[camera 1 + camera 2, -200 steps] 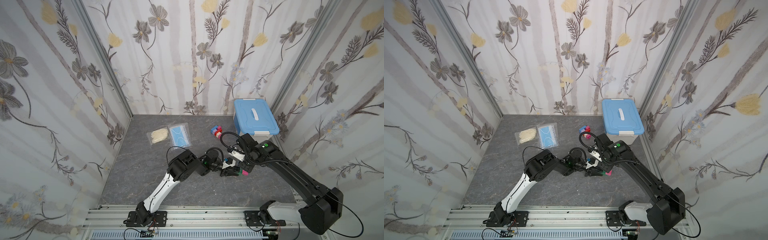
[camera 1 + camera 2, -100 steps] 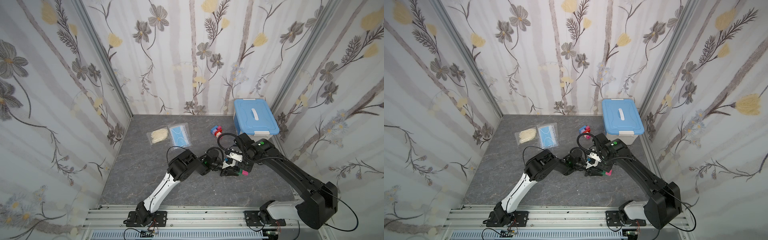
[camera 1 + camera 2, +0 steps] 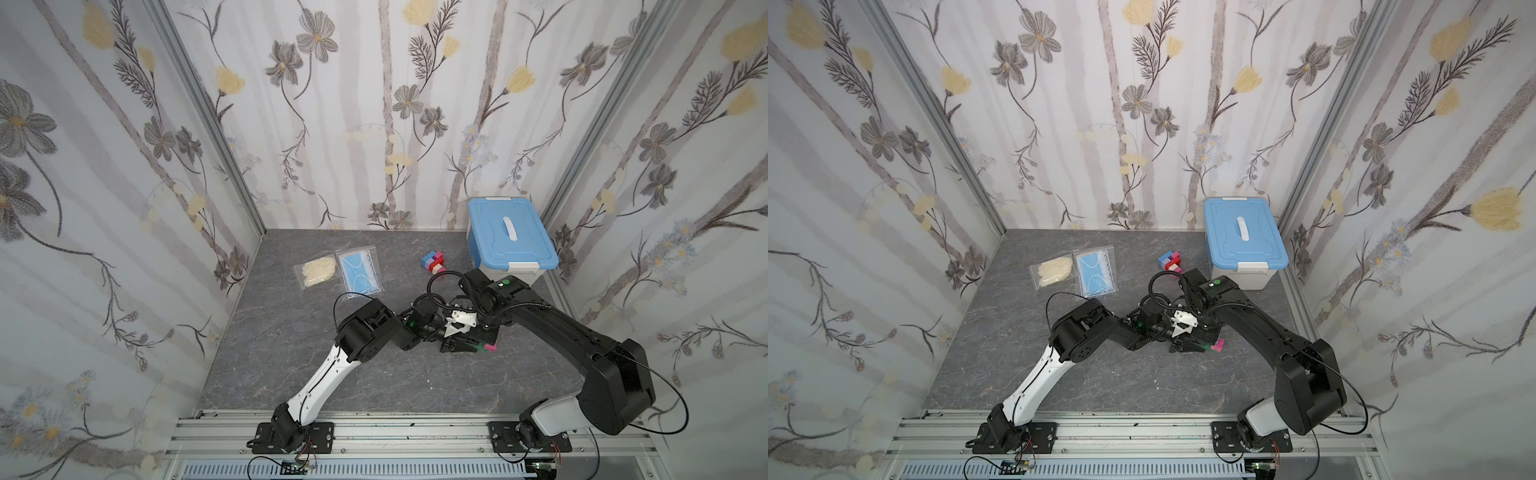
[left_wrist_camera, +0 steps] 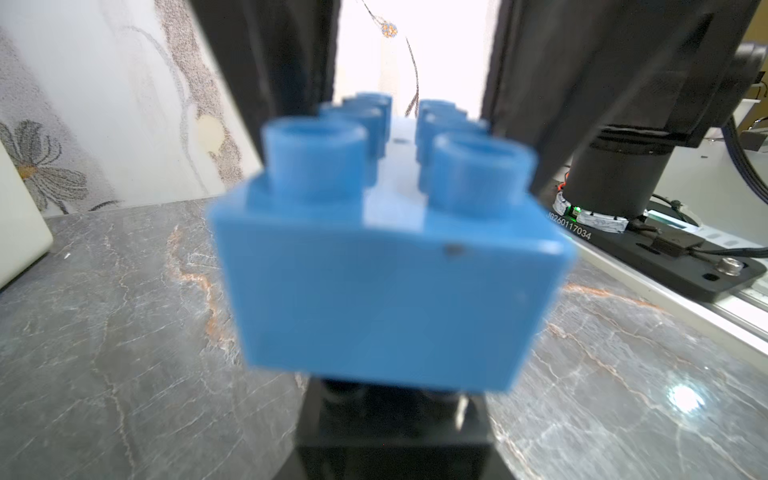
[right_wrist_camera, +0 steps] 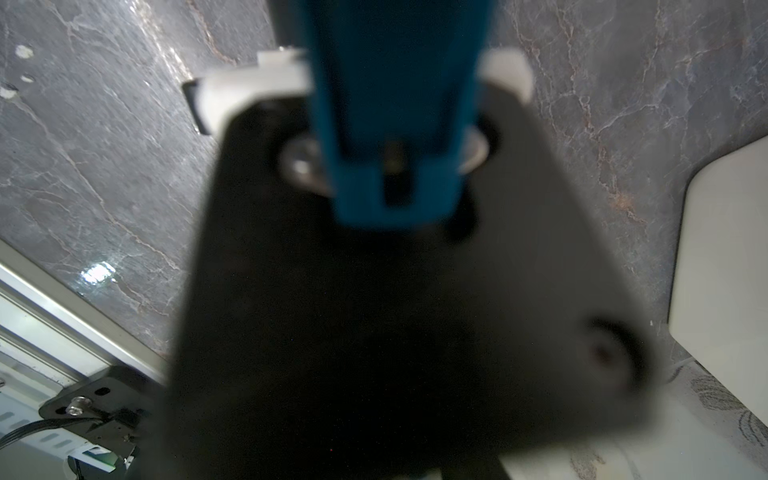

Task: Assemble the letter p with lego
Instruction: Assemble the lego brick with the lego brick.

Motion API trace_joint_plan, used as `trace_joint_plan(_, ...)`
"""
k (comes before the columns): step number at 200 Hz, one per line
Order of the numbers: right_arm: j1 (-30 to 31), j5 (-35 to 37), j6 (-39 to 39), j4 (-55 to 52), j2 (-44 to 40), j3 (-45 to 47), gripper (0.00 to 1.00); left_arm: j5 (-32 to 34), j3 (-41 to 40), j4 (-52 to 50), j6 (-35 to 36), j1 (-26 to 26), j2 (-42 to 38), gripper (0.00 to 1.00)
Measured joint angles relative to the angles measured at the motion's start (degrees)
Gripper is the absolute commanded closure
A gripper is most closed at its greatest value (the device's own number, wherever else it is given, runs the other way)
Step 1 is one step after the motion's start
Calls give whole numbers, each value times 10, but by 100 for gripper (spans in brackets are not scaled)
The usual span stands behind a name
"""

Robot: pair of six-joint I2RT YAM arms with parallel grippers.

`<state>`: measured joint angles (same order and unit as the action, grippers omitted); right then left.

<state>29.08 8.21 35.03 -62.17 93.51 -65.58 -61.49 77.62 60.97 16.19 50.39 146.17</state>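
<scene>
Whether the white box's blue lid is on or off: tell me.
On. The blue lid sits flat and square on the white box in both top views, no gap showing.

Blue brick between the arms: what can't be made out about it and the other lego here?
blue brick: blurred in both wrist views; in both top views the left arm and right arm cover it, so which jaws grip it is unclear.
pink brick: partly hidden where the arms meet, in both top views.
brick cluster: too small to count in both top views.
</scene>
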Motion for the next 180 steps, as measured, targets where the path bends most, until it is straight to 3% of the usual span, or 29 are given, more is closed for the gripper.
trace_joint_plan(180,-21,-21,24,25,-10,26,83,-2,2,-5,1,-3,2,100)
